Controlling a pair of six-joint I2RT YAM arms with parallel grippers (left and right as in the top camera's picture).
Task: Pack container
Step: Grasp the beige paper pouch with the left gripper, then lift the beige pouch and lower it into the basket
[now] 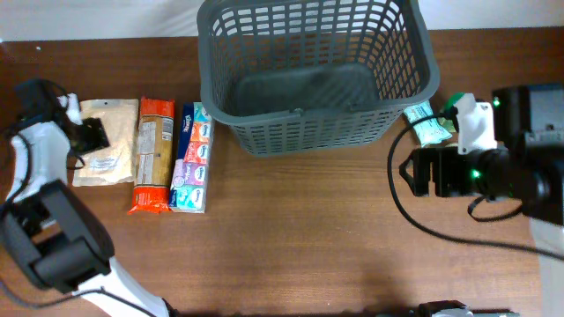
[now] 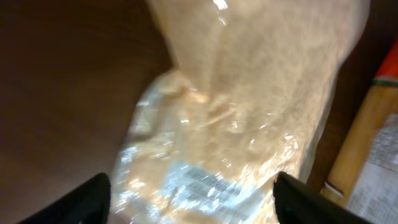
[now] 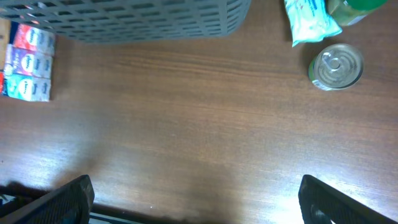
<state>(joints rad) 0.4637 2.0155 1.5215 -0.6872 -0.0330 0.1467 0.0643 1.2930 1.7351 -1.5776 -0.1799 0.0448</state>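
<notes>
At the far middle of the wooden table (image 1: 300, 238) stood the container (image 1: 308, 132), a dark grey basket with lattice sides, upright, its solid bottom in view from overhead. Just left of it three packs lay side by side, long edges parallel: a multicoloured tissue pack (image 1: 192, 158) nearest the basket, an orange-ended packet (image 1: 154, 154) touching it, and a clear bag of pale grain (image 1: 106, 145) outermost. At the basket's right corner lay a small teal packet (image 1: 426, 123); the right wrist view showed a silver tin can (image 3: 336, 65) close beside that packet, standing on end, with a green item (image 3: 354, 6) cut off by the frame edge.

The left gripper (image 2: 193, 205) hung over the bag of grain, its fingers (image 2: 87, 199) released and spread wide, one at each side of the bag; whether they touched it could not be told. The right gripper (image 3: 199, 205) was over bare table right of the basket and not far from it, its fingers (image 3: 62, 199) likewise spread and grasping nothing
</notes>
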